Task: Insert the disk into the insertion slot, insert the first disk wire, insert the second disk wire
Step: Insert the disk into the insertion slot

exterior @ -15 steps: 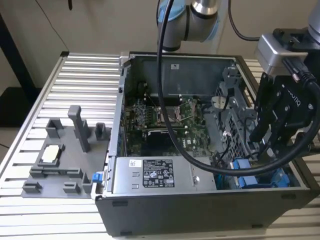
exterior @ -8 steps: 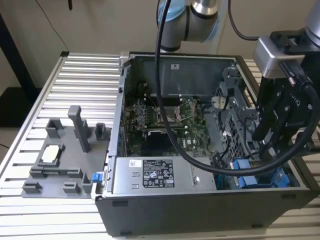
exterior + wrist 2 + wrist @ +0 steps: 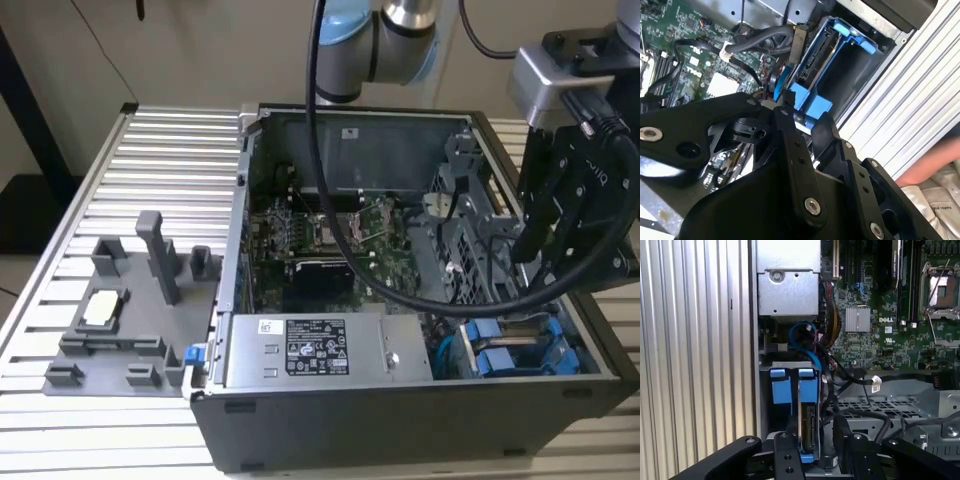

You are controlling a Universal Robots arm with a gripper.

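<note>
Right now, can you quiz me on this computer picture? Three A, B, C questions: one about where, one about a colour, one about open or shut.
1. Where is the gripper in the exterior view?
A) flat on the floor
B) above the case, at that view's right end
C) behind a door

2. What colour are the two drive tabs in the first wrist view?
A) blue
B) red
C) yellow

3. How is the case?
A) lid on
B) wrapped up
C) open on top

Answers: 1 B, the gripper hangs over the case's end at that view's right. 2 A, both tabs are bright blue. 3 C, the board shows inside.
</note>
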